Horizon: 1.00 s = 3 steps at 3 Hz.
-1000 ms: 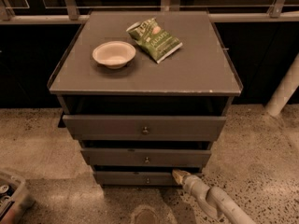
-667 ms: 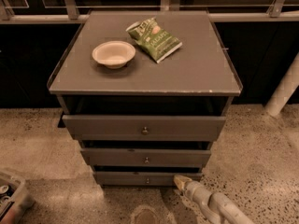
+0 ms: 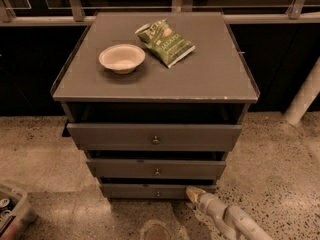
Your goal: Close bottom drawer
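The cabinet has three dark grey-brown drawers. The bottom drawer [image 3: 145, 191] is the lowest and narrowest, with a small round metal knob [image 3: 158, 193]. It sticks out a little, with a dark gap above its front. My gripper [image 3: 192, 193] comes in from the lower right on a pale arm. Its tip sits at the right part of the bottom drawer's front, touching or very near it. The middle drawer [image 3: 156, 168] and the top drawer [image 3: 154, 136] also stand slightly out.
On the cabinet top [image 3: 210, 74] lie a white bowl [image 3: 121, 58] and a green chip bag [image 3: 165, 41]. A grey bin [image 3: 12, 211] with items sits at the lower left on the speckled floor. A white post [image 3: 304, 94] stands at the right.
My gripper has slid slightly down and to the right along the bottom drawer's front. The drawers look unmoved.
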Each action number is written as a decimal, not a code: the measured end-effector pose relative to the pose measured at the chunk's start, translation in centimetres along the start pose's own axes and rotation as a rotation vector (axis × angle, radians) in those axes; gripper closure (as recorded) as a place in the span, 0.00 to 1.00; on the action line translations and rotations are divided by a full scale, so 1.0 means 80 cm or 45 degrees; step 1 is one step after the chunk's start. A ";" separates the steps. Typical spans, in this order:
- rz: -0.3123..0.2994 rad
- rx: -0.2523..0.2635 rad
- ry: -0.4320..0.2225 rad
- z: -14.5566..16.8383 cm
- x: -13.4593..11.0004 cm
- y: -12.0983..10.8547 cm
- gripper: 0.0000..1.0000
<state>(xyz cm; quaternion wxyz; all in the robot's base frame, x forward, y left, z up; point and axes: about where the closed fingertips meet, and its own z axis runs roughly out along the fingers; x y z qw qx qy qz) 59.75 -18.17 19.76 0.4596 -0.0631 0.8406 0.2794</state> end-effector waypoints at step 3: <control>0.000 0.000 0.000 0.000 0.000 0.000 0.00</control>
